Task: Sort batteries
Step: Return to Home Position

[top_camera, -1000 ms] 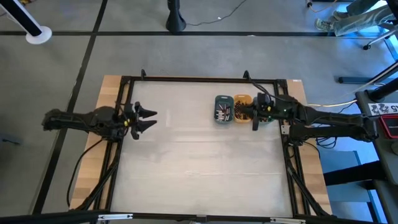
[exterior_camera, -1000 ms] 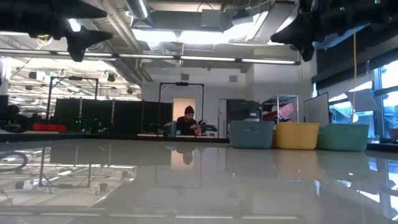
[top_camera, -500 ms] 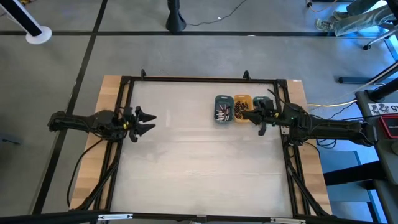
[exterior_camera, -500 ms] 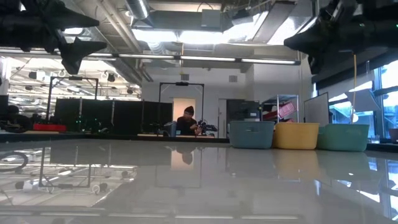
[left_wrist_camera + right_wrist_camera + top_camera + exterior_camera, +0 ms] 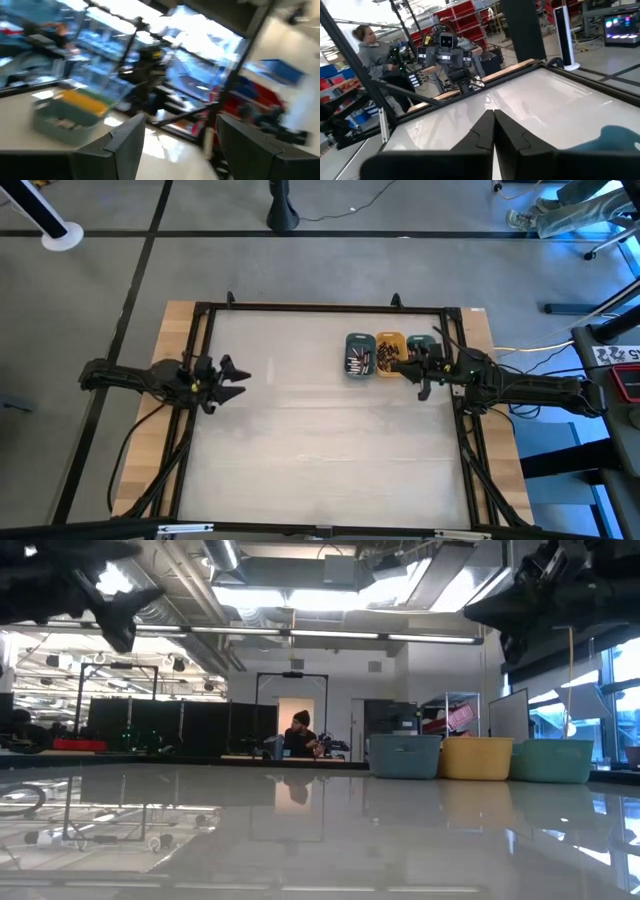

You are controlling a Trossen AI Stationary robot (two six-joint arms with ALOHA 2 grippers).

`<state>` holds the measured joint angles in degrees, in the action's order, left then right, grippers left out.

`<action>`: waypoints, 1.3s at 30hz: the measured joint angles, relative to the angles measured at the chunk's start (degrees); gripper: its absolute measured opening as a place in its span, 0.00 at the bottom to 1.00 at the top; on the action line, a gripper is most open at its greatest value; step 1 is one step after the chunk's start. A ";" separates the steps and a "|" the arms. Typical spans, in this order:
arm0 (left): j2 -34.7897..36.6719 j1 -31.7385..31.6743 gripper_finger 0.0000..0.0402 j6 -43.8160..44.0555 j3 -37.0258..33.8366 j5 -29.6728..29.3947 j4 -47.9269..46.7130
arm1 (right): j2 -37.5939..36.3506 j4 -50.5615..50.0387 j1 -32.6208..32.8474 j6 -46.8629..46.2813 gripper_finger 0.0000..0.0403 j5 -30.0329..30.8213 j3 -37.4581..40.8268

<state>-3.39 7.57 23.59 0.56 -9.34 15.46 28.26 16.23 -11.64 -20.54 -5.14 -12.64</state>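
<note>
High view: batteries (image 5: 357, 360) in slate-blue tray (image 5: 360, 336) lie at mixed angles.

On the left, raised and level: left gripper (image 5: 240, 378), pointing inward over the table, fingers (image 5: 125, 145) partly open. On the right, also raised: right gripper (image 5: 392, 365), at the end of an outstretched arm, pointing inward, fingers (image 5: 485, 132) pressed together.
</note>
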 joint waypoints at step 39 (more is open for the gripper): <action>-0.03 -2.86 0.58 -4.53 0.00 5.71 -10.61 | -0.03 6.97 0.00 -2.53 0.02 -3.44 12.02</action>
<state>-3.42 4.71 19.06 0.56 -3.63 4.85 28.23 23.20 -11.64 -23.07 -8.58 -0.62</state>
